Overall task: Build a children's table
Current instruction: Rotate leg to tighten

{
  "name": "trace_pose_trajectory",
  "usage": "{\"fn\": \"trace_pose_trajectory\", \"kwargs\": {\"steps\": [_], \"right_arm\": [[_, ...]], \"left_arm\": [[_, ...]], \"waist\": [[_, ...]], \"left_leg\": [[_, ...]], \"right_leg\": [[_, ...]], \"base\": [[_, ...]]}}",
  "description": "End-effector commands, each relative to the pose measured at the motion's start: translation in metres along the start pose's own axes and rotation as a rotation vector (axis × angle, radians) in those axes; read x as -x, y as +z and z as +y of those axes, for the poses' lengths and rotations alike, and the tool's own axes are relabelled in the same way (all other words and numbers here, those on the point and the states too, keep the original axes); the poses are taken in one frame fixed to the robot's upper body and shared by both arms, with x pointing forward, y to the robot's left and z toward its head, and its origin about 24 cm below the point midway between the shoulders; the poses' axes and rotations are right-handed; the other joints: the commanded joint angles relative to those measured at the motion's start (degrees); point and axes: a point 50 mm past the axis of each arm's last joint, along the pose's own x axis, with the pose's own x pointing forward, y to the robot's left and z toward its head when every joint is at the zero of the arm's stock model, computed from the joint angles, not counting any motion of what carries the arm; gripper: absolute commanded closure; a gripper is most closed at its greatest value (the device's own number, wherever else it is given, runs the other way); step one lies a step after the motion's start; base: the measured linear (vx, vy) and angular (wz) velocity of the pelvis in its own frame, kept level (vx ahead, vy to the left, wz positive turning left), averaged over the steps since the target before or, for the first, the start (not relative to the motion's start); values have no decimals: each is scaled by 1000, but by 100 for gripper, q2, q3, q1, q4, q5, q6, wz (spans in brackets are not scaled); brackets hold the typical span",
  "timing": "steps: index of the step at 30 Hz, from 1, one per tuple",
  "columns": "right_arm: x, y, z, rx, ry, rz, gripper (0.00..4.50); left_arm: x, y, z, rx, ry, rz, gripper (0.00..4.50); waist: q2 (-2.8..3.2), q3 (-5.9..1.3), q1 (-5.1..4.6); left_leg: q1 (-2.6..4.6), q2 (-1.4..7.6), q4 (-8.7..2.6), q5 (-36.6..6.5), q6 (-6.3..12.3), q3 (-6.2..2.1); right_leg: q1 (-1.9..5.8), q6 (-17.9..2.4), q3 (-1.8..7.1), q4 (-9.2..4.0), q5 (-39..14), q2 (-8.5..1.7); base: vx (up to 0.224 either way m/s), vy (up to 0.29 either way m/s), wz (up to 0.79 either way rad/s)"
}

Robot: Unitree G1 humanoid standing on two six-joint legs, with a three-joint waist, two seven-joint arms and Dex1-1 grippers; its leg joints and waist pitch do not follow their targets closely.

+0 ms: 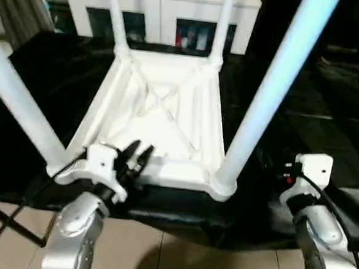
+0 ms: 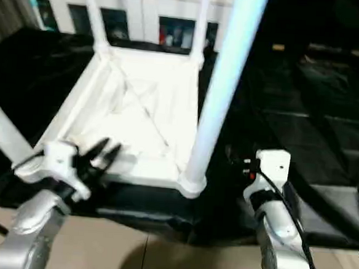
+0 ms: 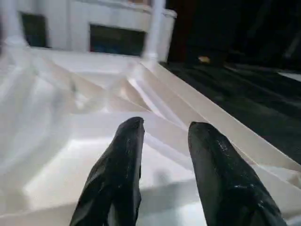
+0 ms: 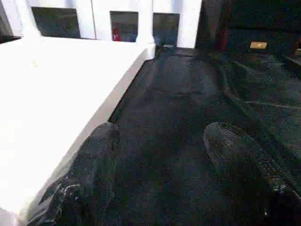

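Observation:
The children's table lies upside down on black cloth, its X-ribbed white underside [image 1: 162, 118] facing up. Four white legs stand in the corner sockets: near left [image 1: 18, 102], near right [image 1: 269, 91], far left [image 1: 115, 16], far right [image 1: 221, 23]. My left gripper [image 1: 138, 151] hovers open at the top's near rim, between the two near legs, with nothing between its fingers [image 3: 122, 155]. My right gripper [image 4: 162, 136] is open over the cloth, to the right of the table's side edge [image 4: 108, 108]. In the head views its fingers are hidden behind the white wrist mount [image 1: 312, 168].
A white cabinet with glass doors [image 1: 157, 13] stands behind the table. Black cloth [image 1: 329, 108] covers the work surface to the right. Beige floor tiles [image 1: 177, 257] show below its near edge, with a dark stand leg [image 1: 7, 221] at the lower left.

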Motion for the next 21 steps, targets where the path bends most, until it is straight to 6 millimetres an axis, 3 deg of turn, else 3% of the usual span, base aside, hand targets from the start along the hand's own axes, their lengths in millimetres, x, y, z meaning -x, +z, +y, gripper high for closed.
{"fn": "trace_pose_trajectory", "kwargs": {"steps": [1, 4, 8, 10, 11, 13, 14, 21], "right_arm": [[2, 0, 5, 3, 11, 17, 137], [4, 1, 7, 2, 19, 26, 137], [7, 1, 3, 20, 5, 28, 137], [9, -1, 0, 12, -14, 35, 137], [10, -2, -2, 12, -28, 39, 137], [12, -3, -3, 9, -40, 41, 137], [12, -3, -3, 6, -46, 42, 137], [15, -9, -1, 2, -49, 65, 137]], "left_arm": [[3, 1, 0, -24, 26, 24, 270], [4, 2, -1, -39, 33, 30, 270], [4, 3, -5, -26, 2, 27, 270], [4, 4, -6, -26, -10, 19, 242], [4, 6, -8, -29, -29, 2, 242], [4, 8, -9, -34, -35, -5, 226], [4, 8, -9, -36, -32, -4, 206], [2, 4, -4, -65, 7, 33, 160]], "waist": [[-46, -304, 2], [-33, -325, 7], [-13, -341, 16], [-16, -347, 17], [39, -345, 20], [8, -351, 22], [46, -356, 23], [66, -359, 13]], "left_leg": [[21, 67, -463, -1728, 148, -27], [9, 57, -462, -1612, 83, -45], [10, 50, -450, -1513, 78, -40], [12, 43, -443, -1472, 103, -38], [18, 44, -447, -1476, 95, -43], [12, 40, -438, -1469, 106, -40], [11, 40, -439, -1454, 94, -44], [6, 28, -444, -1590, 88, -53]], "right_leg": [[177, -626, 89, -484, -1537, -31], [211, -563, 88, -457, -1291, -39], [228, -669, 88, -439, -986, -37], [233, -676, 86, -433, -937, -43], [228, -688, 85, -438, -917, -43], [240, -699, 85, -433, -888, -43], [243, -714, 82, -432, -839, -47], [248, -642, 72, -453, -1106, -45]], "base": [[0, 0, 0], [0, 0, 0], [0, 0, 0], [0, 0, 0], [0, 0, 0], [0, 0, 0], [0, 0, 0], [0, 0, 0]]}}
